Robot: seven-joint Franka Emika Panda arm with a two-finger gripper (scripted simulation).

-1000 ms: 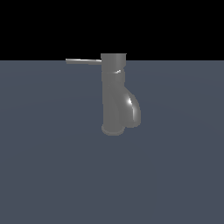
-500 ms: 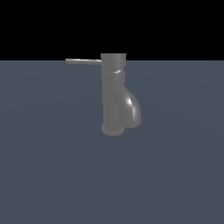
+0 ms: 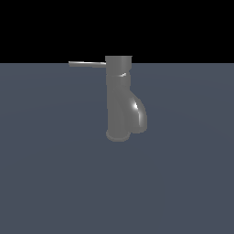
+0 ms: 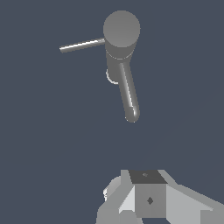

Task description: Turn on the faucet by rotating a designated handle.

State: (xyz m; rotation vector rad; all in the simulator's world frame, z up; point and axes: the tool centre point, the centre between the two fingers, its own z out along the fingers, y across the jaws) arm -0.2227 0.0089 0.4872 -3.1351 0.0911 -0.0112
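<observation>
While well apart from the faucet (image 3: 119, 103), end effector (image 4: 146, 199) only partly visible, opening impossible to tell; handle (image 3: 87, 64) jutting sideways from faucet's top collar, untouched.

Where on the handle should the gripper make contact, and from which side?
Judging by its pose, near the free tip of the handle, farthest from the faucet body, for leverage. The thin rod sticks out level toward the exterior view's left, so come down from above and straddle it. The gripper is well clear of it.
</observation>
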